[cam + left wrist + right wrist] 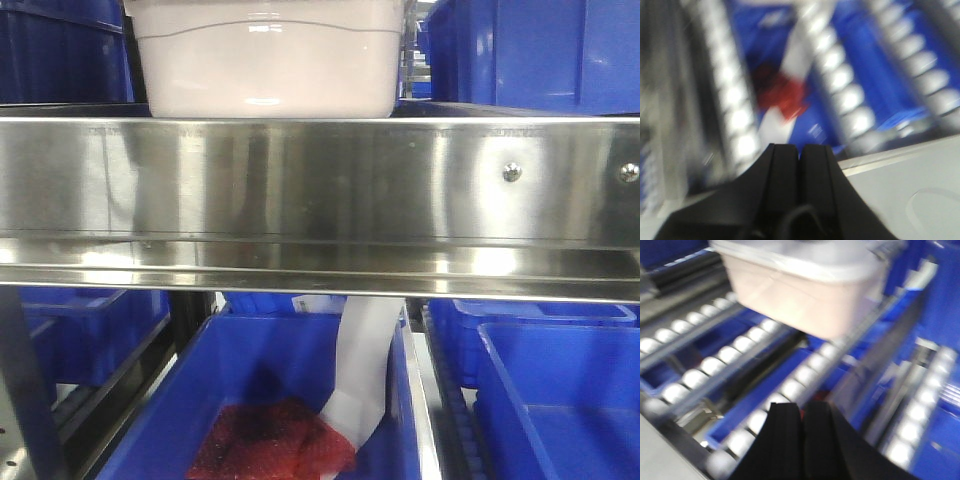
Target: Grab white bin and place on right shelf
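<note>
Pinkish-white translucent plastic bin [265, 60] sits on the shiny steel roller shelf [320, 180]. Our left claw [801, 155] and right claw [802, 415] are together, empty; we should open them wide before reaching in.

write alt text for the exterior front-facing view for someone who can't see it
A pale pinkish-white bin sits on a shiny steel shelf whose broad front rail fills the middle of the frame, with blue bins beside it. Below, an open blue bin holds a red item and a white strip.
</note>
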